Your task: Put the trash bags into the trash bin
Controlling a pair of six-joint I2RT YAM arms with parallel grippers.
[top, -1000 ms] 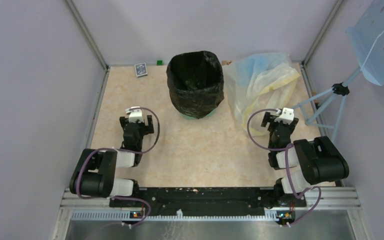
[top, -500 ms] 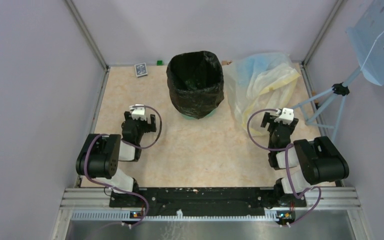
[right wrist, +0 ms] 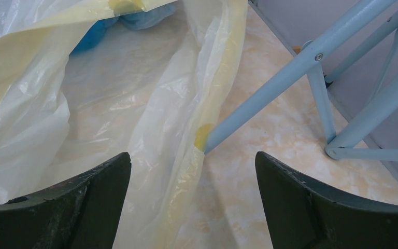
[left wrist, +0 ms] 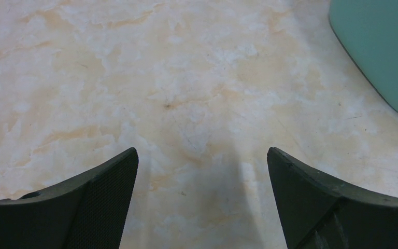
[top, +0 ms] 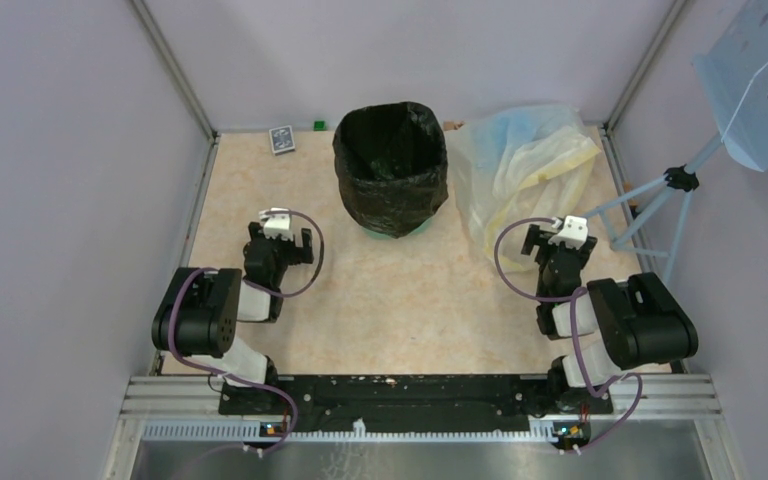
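Observation:
The black trash bag (top: 390,165) lines the trash bin and is folded over its rim, open at the top, at the back middle of the table. Only the bin's mint-green base (top: 400,231) shows under the bag; its wall shows in the left wrist view (left wrist: 383,46) at upper right. My left gripper (top: 282,240) is open and empty, low over bare table left of the bin, apart from it (left wrist: 202,155). My right gripper (top: 558,248) is open and empty at the edge of the pale plastic heap (right wrist: 193,161).
A pale translucent yellowish-blue plastic heap (top: 520,165) lies right of the bin, also in the right wrist view (right wrist: 83,93). A light-blue tripod (top: 650,200) carries a perforated panel (top: 765,85) at right; its legs (right wrist: 290,72) are close. A card box (top: 281,139) and green block (top: 317,125) lie by the back wall.
The left arm swung its elbow and the left gripper shifted slightly toward the bin between one second and half a second ago, then stayed still. The right arm has not moved.

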